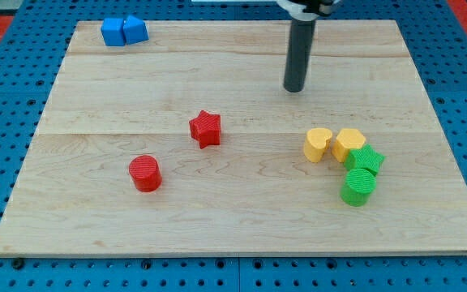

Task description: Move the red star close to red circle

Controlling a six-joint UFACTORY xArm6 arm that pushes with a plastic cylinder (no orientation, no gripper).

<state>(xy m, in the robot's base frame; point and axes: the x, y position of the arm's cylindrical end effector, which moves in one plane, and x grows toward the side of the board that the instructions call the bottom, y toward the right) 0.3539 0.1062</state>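
Note:
The red star (205,128) lies near the middle of the wooden board (96,81). The red circle (145,173) sits below and to the left of it, a short gap apart. My tip (295,89) rests on the board above and to the right of the star, well apart from it and touching no block.
Two blue blocks (124,31) touch each other at the top left corner. At the right, a yellow heart (318,144) and a yellow hexagon (349,143) sit side by side, with a green star (366,159) and a green cylinder (358,186) just below them.

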